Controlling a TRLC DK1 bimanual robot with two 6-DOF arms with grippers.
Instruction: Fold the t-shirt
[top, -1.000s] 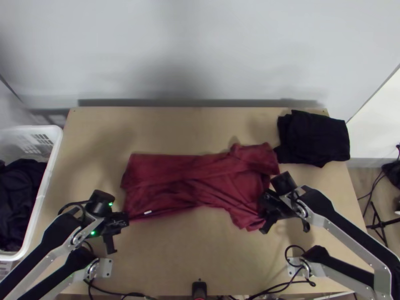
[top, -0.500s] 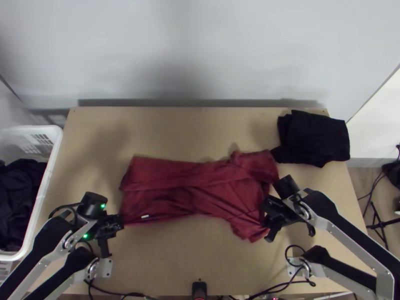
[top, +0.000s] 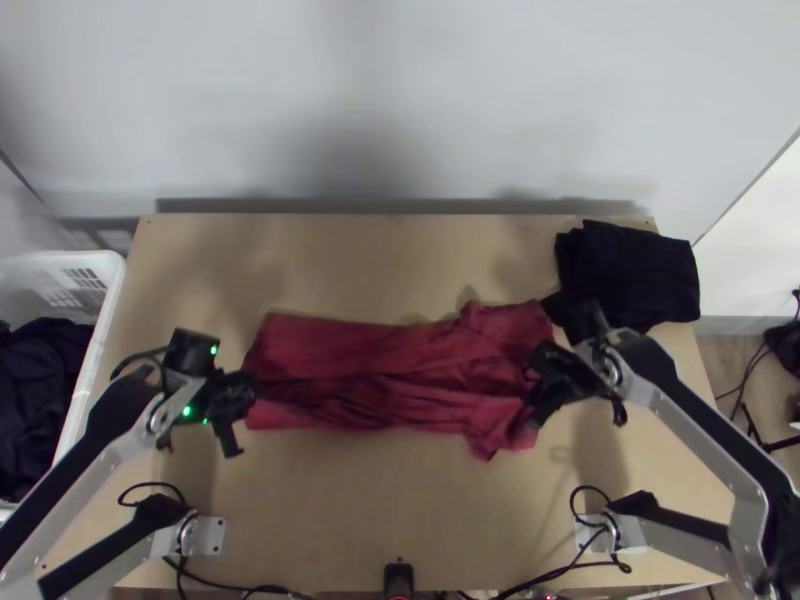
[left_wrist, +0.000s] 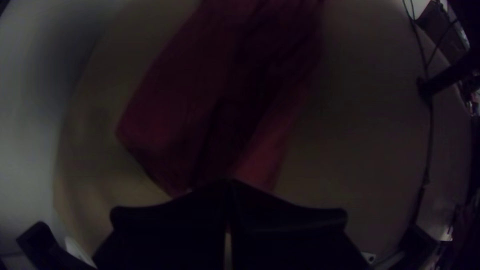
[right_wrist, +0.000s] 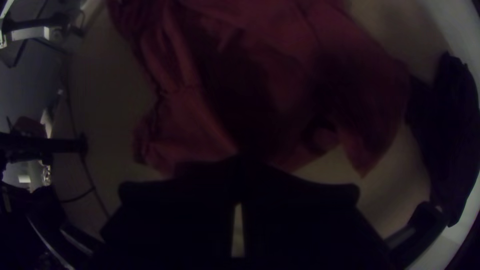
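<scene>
My left claw is pinched closed on the shirt at 9 o'clock, right claw likewise at 3. Shirt's mid-table; two-ended grip probably keeps the 6 o'clock edge folding evenly.

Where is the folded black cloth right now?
In the top view, the folded black cloth lies at the far right corner of the light wooden table, beside the dark red t-shirt.
</scene>
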